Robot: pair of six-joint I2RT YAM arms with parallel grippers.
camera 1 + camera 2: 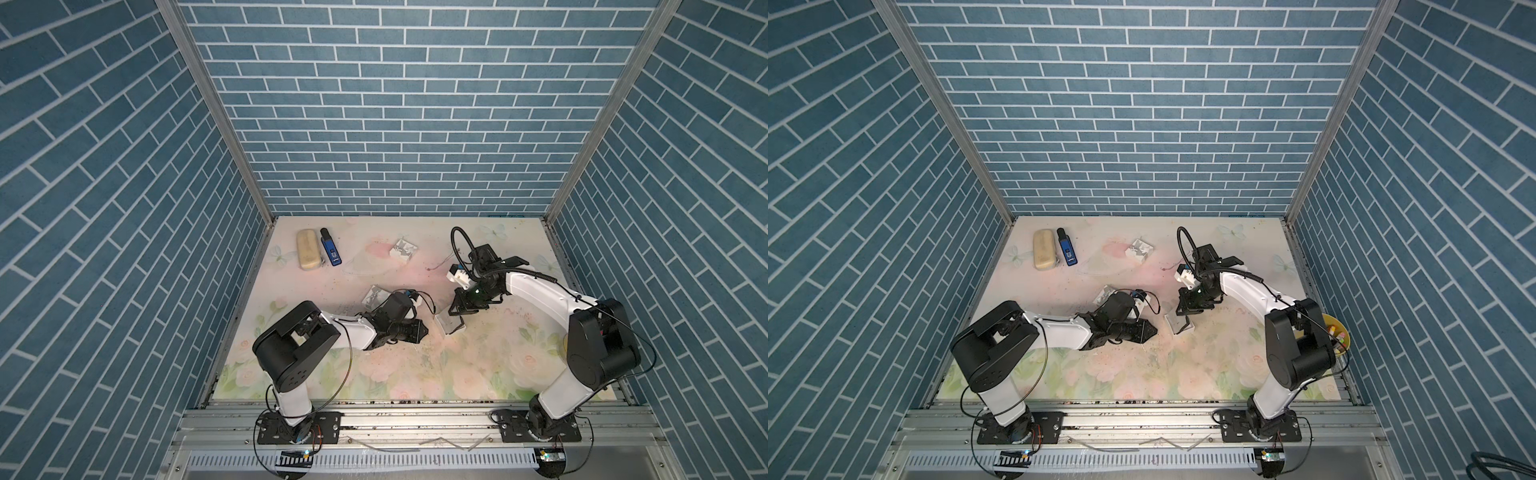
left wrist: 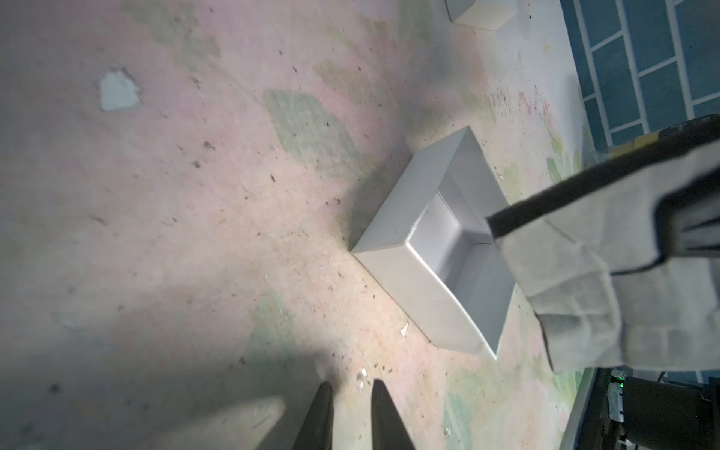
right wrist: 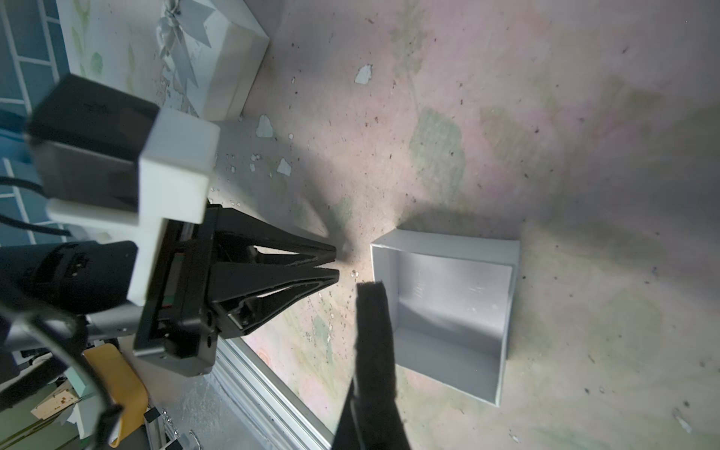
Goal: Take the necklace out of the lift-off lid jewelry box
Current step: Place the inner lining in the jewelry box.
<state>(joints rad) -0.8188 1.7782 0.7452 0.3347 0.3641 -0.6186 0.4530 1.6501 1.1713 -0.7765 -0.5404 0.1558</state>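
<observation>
In both top views two arms reach over one floral worktop [image 1: 374, 374]. Three white box pieces lie on it. One ribboned box [image 1: 403, 250] sits far of centre, one ribboned piece [image 1: 374, 295] is half hidden behind the left arm, and one open jewelry box [image 1: 441, 325] [image 1: 458, 326] lies between the left hand [image 1: 426, 330] and the right hand. Far left are one beige case [image 1: 309, 250] and one blue device [image 1: 331, 248]. One thin strand [image 1: 438, 266] lies beyond the right arm, too small to tell whether it is the necklace.

Left wrist view: only white floor and walls show inside the jewelry box [image 2: 405, 195]. The left hand's two fingers [image 2: 323, 413] stand slightly apart, gripping nothing.

Right wrist view: the left hand [image 3: 336, 264] shows a thin gap, just left of the box. The right hand [image 3: 368, 290] is pressed together above the box; I cannot tell whether it pinches anything
</observation>
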